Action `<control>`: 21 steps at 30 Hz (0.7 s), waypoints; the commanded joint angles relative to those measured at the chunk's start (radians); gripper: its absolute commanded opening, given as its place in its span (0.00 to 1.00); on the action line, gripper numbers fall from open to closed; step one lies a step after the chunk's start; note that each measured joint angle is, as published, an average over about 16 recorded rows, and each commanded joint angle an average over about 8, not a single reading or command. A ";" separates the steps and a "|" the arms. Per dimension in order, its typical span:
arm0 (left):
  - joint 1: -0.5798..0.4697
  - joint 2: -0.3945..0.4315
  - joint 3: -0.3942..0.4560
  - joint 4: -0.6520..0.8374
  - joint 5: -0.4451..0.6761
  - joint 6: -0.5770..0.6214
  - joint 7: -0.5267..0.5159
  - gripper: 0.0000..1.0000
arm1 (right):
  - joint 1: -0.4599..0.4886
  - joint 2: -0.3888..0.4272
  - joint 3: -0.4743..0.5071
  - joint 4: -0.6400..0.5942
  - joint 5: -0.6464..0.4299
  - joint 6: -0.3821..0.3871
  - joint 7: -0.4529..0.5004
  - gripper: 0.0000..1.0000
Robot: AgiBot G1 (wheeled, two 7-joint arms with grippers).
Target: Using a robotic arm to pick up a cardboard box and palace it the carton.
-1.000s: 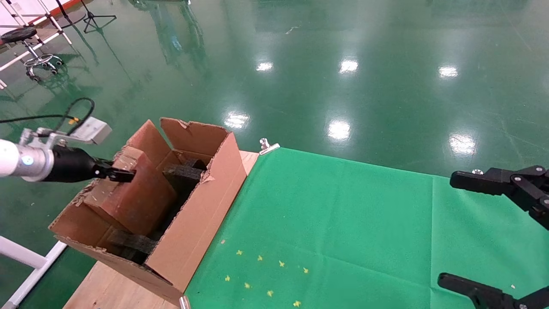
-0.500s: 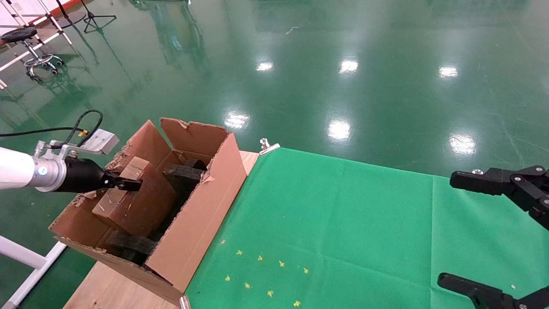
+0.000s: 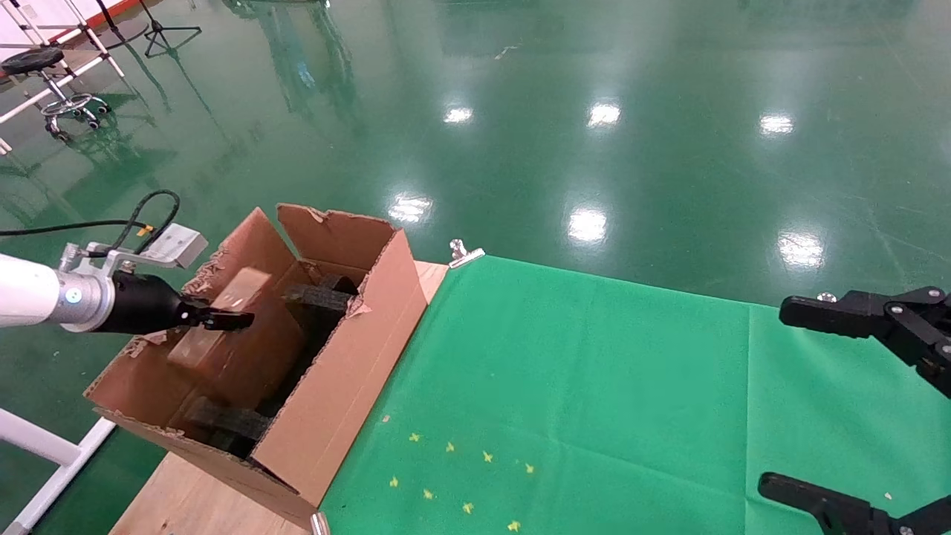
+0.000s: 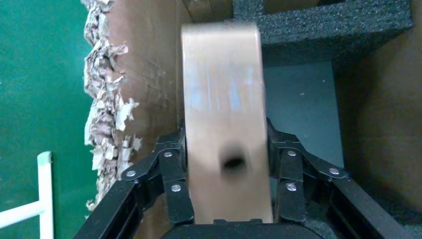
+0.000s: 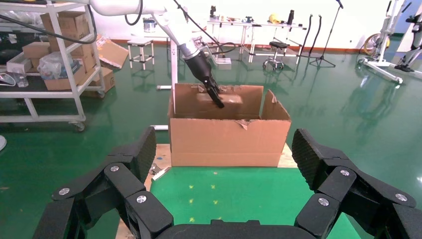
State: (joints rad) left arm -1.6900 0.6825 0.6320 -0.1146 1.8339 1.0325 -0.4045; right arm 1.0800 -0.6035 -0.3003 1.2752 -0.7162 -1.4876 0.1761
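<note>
The left hand (image 3: 223, 320) reaches over the torn near flap of the carton (image 3: 349, 371) and lets go of the small cardboard box (image 4: 226, 119) between its black fingers (image 4: 169, 169), one on each long side. The box is dropping inside the carton, tilted, its far end toward the black foam pieces (image 3: 316, 301) just beyond the hand — whether it touches the carton floor is hard to tell. The carton stands on the counter (image 3: 594, 401), at the edge of its green cloth. The right hand (image 5: 226, 184) is parked well apart over that cloth, spread wide and holding nothing.
</note>
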 commanded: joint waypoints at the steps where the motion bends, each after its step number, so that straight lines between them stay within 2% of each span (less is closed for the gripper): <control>1: 0.000 -0.001 0.001 -0.002 0.001 0.002 -0.001 1.00 | 0.000 0.000 0.000 0.000 0.000 0.000 0.000 1.00; 9: -0.005 -0.003 -0.001 -0.016 -0.001 0.005 0.005 1.00 | 0.000 0.000 0.000 0.000 0.000 0.000 0.000 1.00; 14: -0.024 -0.016 -0.018 -0.070 -0.031 0.049 0.047 1.00 | 0.000 0.000 0.000 0.000 0.000 0.000 0.000 1.00; 21: -0.002 -0.059 -0.121 -0.179 -0.216 0.205 0.141 1.00 | 0.000 0.000 -0.001 -0.001 0.000 0.000 0.000 1.00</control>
State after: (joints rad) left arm -1.6866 0.6300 0.5217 -0.2899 1.6318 1.2254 -0.2713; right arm 1.0803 -0.6034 -0.3009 1.2747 -0.7160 -1.4875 0.1757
